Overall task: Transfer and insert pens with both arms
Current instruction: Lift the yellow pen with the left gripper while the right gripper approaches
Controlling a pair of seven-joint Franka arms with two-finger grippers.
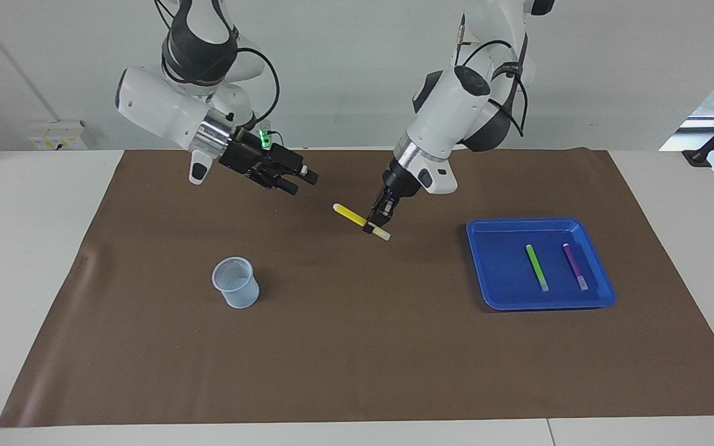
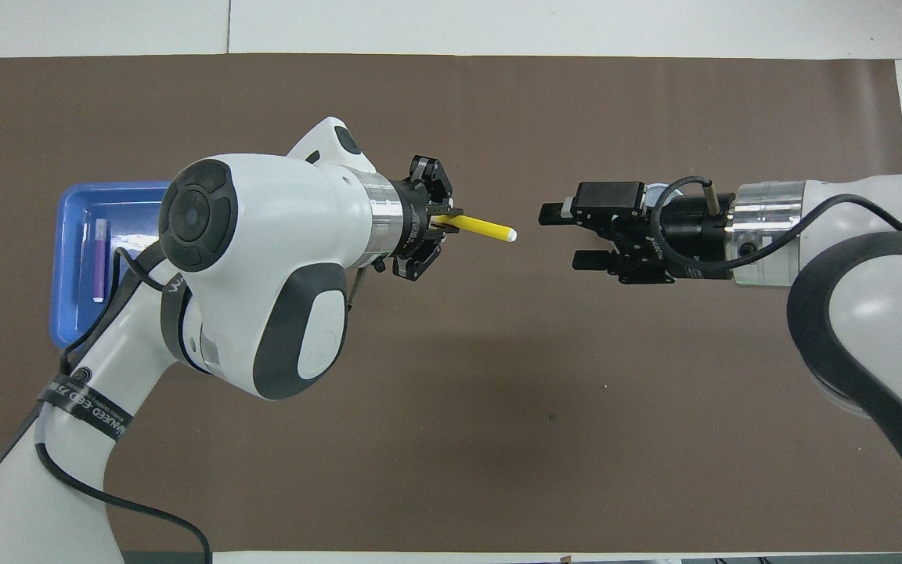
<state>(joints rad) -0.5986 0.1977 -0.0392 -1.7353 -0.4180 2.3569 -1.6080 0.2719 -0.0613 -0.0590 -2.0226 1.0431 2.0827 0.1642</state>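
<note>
The yellow pen (image 1: 360, 221) is pinched in the left gripper (image 1: 372, 225) over mid-counter, facing the right gripper (image 1: 303, 181) with fingers spread; green pen (image 1: 537, 267) and purple pen (image 1: 574, 266) wait in the tray (image 1: 487, 263), the cup (image 1: 235, 283) holding none.

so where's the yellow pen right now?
The yellow pen is held in the left hand, up over the mat's middle, pointing at the open right hand; the blue tray sits toward the left arm's end.
</note>
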